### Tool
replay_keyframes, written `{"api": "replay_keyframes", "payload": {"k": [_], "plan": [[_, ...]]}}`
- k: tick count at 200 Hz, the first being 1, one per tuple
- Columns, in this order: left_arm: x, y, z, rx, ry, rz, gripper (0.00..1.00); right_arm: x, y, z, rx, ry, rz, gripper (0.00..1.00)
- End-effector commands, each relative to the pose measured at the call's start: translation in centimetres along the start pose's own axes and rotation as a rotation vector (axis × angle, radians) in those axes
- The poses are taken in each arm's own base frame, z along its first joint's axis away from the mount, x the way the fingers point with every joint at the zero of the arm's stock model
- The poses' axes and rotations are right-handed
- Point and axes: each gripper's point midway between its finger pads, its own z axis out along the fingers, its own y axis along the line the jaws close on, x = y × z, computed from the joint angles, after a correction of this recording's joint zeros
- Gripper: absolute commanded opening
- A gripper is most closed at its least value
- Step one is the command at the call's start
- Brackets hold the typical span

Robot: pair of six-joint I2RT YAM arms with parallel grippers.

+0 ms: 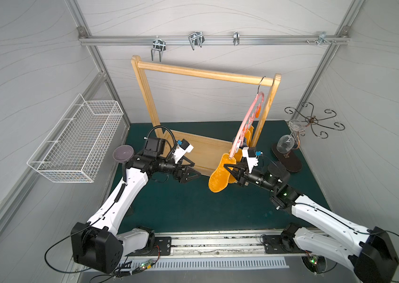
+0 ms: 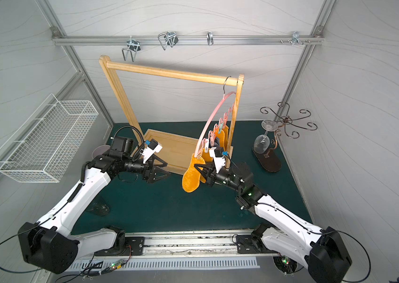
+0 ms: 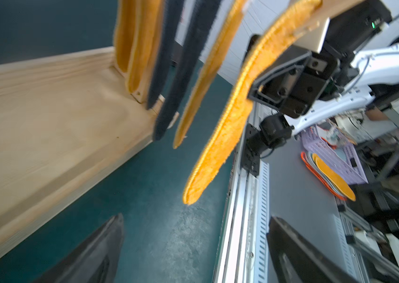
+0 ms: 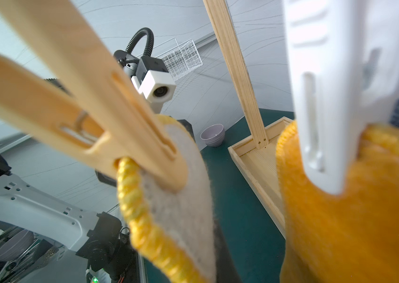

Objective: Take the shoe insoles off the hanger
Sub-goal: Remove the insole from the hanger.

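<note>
The hanger (image 1: 242, 125) is hanging by its hook from the right end of the rack (image 1: 203, 73) and slanting down toward the centre of both top views. All six insoles (image 3: 208, 73) are dangling from it in a row, four orange and two dark. None is lying on the mat (image 1: 193, 208), so the job is looking barely begun. The right gripper (image 1: 229, 170), just right of centre, is reaching in with its jaws closed on the front insole (image 1: 218, 176), the orange one nearest the camera. It is gripping the insole a little below the tan clip (image 4: 144, 156) that is pinching the insole's top edge (the right wrist view is showing that clip biting the yellow stitched rim). The left gripper (image 1: 197, 169), left of centre, is pointing at the same insole with its jaws wide apart and nothing between them, staying clear of the fabric. The step in hand is likely the freeing of this first insole. The next move is probably calling for a steady pull down and away from the clip, along the insole's length. Since the hanger is swinging freely on its hook, it would likely be dragged along. The left gripper may therefore be needed to brace the hanger or squeeze the clip open.
</note>
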Motion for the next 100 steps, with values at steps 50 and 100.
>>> {"api": "replay_keyframes", "payload": {"k": [50, 100], "plan": [[-0.6, -1.3, 3.4, 0.137, 0.029, 0.111, 0.84, -3.2, 2.5, 0.3, -0.126, -0.107, 0.081, 0.02], [0.9, -1.6, 5.1, 0.178, 0.065, 0.103, 0.76, -3.2, 2.5, 0.2, -0.131, -0.122, 0.098, 0.02]]}}
